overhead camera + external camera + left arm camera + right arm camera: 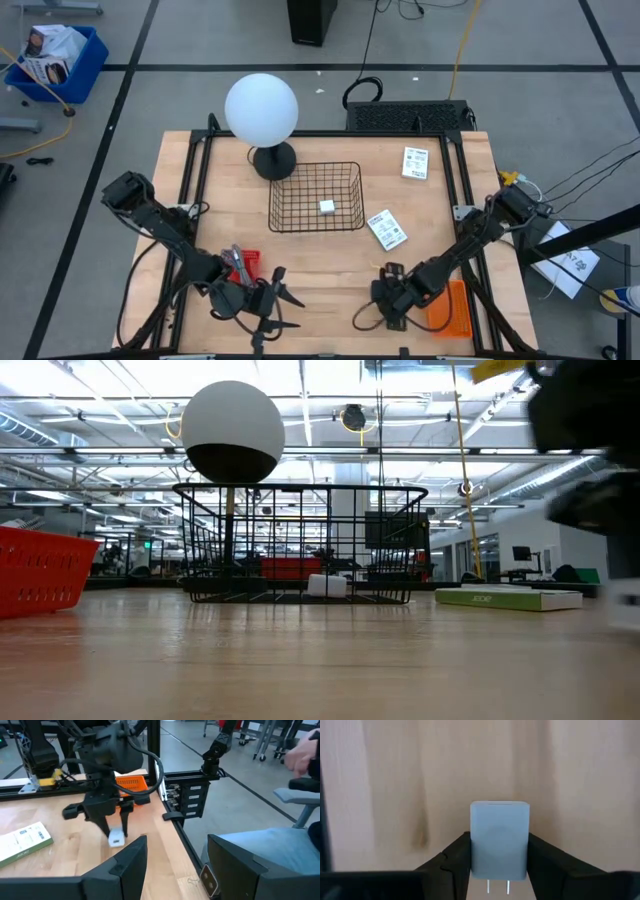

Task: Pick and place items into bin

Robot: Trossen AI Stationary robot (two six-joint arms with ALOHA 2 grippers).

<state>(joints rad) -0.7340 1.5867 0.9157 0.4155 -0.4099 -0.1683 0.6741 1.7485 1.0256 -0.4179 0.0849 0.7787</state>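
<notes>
So the light wooden table [330, 270] has a black wire basket [315, 197] in the middle, one small white block [327, 207] already inside. Two flat white printed packets [386, 230] lie at about 2 and 4 o'clock from it. Right gripper [499, 851] down at 5 o'clock is pinched onto a little white plug-style charger block [499, 839]. Left gripper [172, 865] at 7 o'clock hangs open, holding nothing.

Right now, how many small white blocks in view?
2. One white block lies inside the wire basket; the other white block, a plug, is between the right gripper fingers near the table's front.
</notes>
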